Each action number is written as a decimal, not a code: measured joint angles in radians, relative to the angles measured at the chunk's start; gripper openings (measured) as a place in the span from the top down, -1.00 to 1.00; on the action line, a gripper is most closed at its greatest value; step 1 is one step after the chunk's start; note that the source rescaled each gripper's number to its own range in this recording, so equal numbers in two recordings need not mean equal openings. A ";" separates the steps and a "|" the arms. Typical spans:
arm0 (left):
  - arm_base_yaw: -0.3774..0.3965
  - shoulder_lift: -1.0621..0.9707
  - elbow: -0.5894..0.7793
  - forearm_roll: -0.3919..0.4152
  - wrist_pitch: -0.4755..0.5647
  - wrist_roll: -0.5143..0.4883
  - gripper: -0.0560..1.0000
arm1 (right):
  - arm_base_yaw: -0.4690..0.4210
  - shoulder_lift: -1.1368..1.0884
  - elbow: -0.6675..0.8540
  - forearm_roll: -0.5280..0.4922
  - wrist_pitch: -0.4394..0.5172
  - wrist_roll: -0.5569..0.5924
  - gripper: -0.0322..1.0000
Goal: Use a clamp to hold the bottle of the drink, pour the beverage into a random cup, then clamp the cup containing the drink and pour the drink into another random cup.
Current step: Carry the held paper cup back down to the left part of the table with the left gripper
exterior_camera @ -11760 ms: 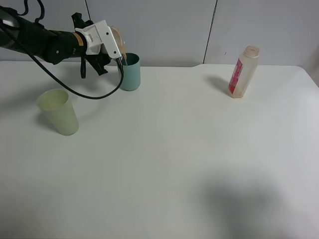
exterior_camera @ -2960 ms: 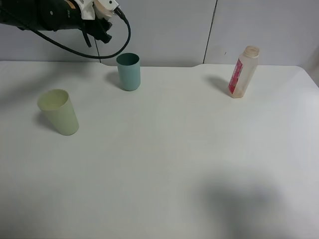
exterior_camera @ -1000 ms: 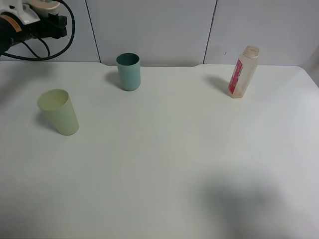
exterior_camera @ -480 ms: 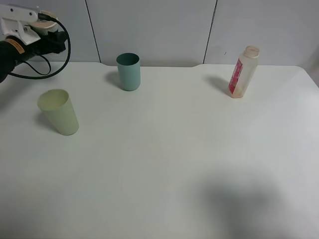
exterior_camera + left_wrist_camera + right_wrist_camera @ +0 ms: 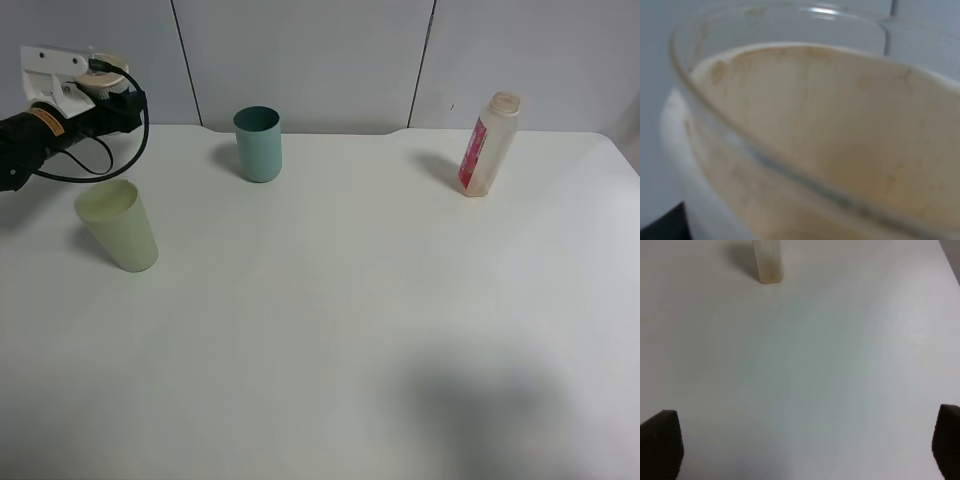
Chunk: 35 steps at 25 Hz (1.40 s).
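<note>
With the stained cup (image 5: 830, 150) pinched in the left tool (image 5: 100, 80), the green cup (image 5: 118, 224) could be clipped if it's lowered carelessly.

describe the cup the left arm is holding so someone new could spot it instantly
Start at the white table and go to its far left corner in the exterior high view, where the left gripper hangs above the surface. The clear cup sits in that gripper. Unlike the pale green cup and the teal cup standing on the table, it is see-through, brown-stained inside and held in the air.
</note>
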 joint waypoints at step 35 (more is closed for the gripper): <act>-0.041 0.141 -0.019 0.016 -0.124 -0.040 0.89 | 0.000 0.000 0.000 0.000 0.000 0.000 -1.00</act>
